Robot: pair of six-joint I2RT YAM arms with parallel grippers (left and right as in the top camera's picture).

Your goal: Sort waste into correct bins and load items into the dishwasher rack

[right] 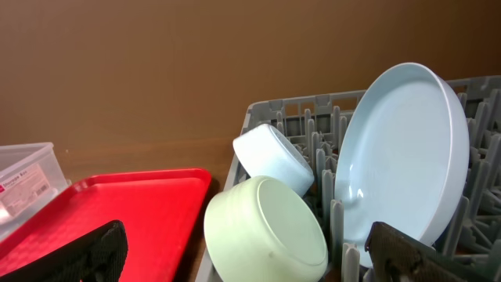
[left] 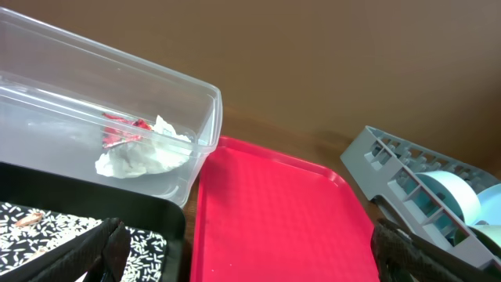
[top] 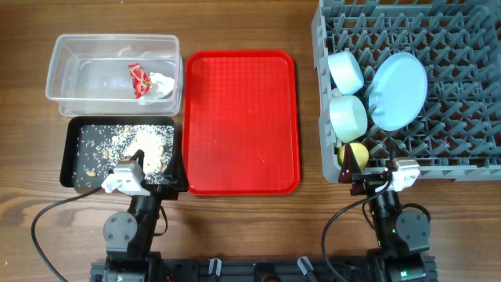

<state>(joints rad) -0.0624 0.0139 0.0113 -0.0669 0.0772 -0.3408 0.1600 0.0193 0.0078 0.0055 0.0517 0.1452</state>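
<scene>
- Plate (top: 399, 90): stands on edge betw. pegs in rack (top: 470, 31), on my right.
- Prob. light, stiff, slick; I'd pinch its top rim.
- My left gripper (left: 250, 254) & right gripper (right: 250, 258): jaws wide apart, nothing held.

The worktop (top: 258, 227) is matt, grained wood. The tub (top: 56, 70) is clear glossy plastic, the red tray (top: 241, 121) finely textured plastic, the rack (top: 470, 47) matt grey plastic, the plate (top: 399, 90) smooth and faintly shiny.

Clear tub (top: 113, 39) holding red wrapper (top: 140, 79); black tray (top: 69, 153) with food scraps (top: 149, 145); red serving tray (top: 241, 121); grey rack (top: 462, 47) with plate (top: 399, 90), blue bowl (top: 345, 70), green bowl (top: 349, 115), yellow cup (top: 356, 153).
</scene>
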